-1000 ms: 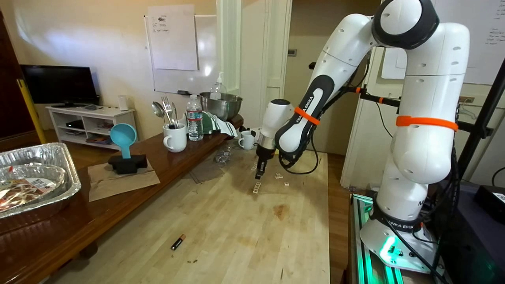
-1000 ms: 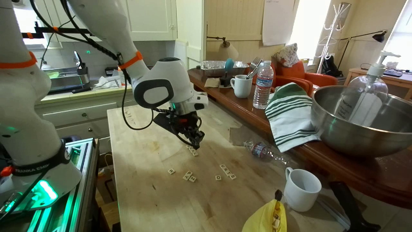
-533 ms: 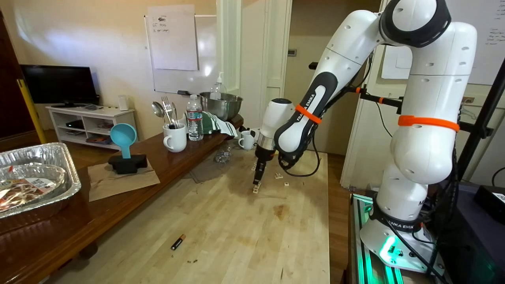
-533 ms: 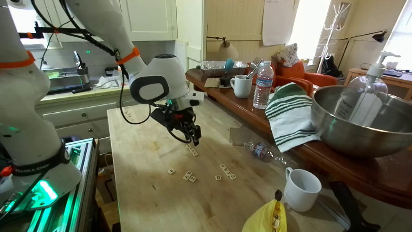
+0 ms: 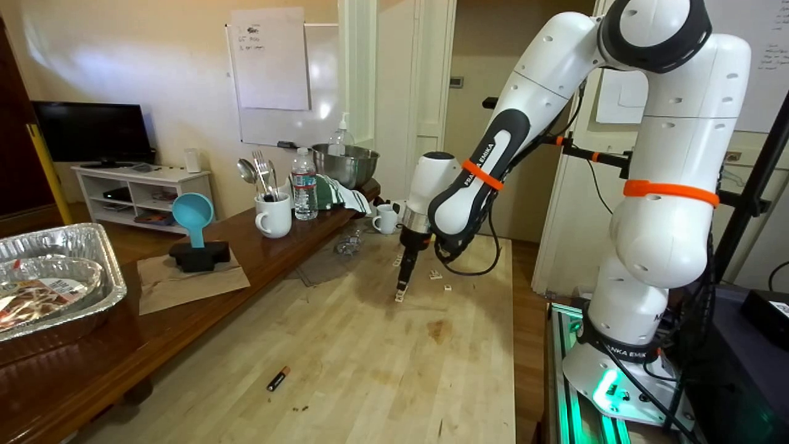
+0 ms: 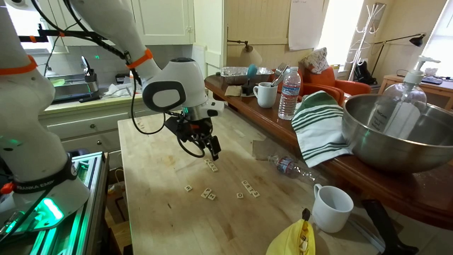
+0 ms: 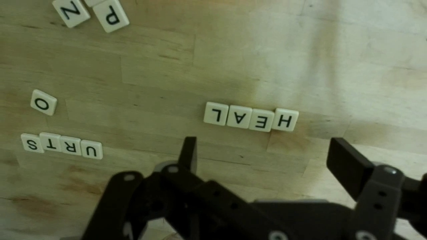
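Note:
My gripper (image 7: 264, 141) stands wide open above the wooden table, with nothing between its fingers. Just ahead of the fingertips in the wrist view lies a row of letter tiles: L (image 7: 216, 114), A (image 7: 239, 116), E (image 7: 262, 120) and H (image 7: 285, 119), touching side by side, the H slightly turned. From that camera the letters look upside down. In an exterior view the gripper (image 6: 215, 156) hangs just behind this row (image 6: 211, 165), hiding part of it. Elsewhere lie an O tile (image 7: 43, 102) and a row with S, T, R and U (image 7: 91, 149).
More tiles, a W (image 6: 188, 188) and a small group (image 6: 206, 192), lie nearby. A clear bottle (image 6: 288, 166), white mug (image 6: 332, 208) and yellow pouch (image 6: 293, 239) sit around the table. A battery (image 5: 278, 378) lies apart. A raised brown counter (image 5: 259, 259) runs alongside.
The jaws have spread from nearly together to wide apart. The gripper has shifted slightly toward the robot's base. The tiles look unmoved.

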